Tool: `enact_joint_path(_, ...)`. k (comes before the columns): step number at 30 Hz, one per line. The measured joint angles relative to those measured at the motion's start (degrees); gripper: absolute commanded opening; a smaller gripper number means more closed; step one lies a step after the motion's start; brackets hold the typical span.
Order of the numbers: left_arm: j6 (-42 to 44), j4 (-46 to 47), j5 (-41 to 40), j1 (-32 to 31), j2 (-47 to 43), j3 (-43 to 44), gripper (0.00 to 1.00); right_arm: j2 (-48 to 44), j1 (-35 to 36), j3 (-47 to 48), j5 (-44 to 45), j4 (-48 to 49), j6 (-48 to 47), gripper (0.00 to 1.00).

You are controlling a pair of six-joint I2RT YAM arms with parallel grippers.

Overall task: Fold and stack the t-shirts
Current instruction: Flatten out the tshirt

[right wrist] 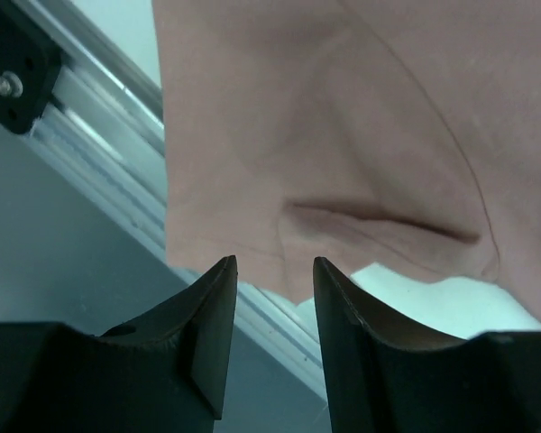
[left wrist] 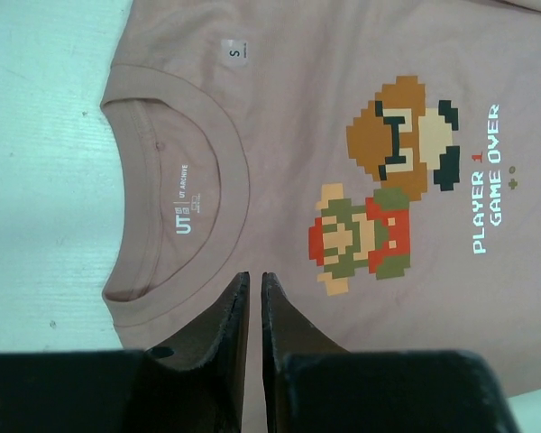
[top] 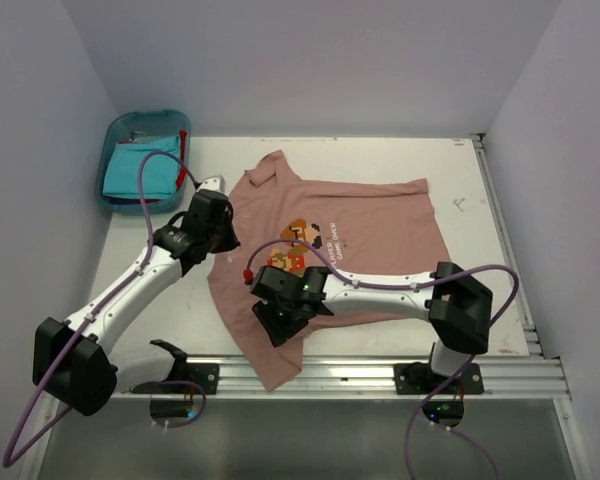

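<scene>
While the pink shirt (top: 370, 235) lies spread face-up across the middle of the worktop (top: 460, 180), print (left wrist: 388, 180) showing, the left arm's fingers (left wrist: 234, 334) hover just beside the collar (left wrist: 176, 189), all but pressed together with nothing between them, probably lining up a pinch. The right arm's fingers (right wrist: 212, 316) are spread over the shirt's lower-left corner, where the cloth droops across the metal rail (top: 380, 375). Bare worktop shows at right for folding. The bin (top: 115, 135) at upper left holds the turquoise shirt (top: 140, 175) and a sliver of the red shirt (top: 182, 175).
</scene>
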Motion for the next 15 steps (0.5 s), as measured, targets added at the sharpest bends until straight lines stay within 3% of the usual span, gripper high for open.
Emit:
enact_joint_path(11,0.00,0.04,-0.04,1.14,-1.38,-2.01,0.13,8.52,0.87,1.97,6.23,-3.78,3.30,0.33)
enact_joint_path(15,0.02,0.09,-0.02,1.73,-1.46,-2.38,0.12,8.59,2.19,1.97,7.32,-4.66,4.28,0.25)
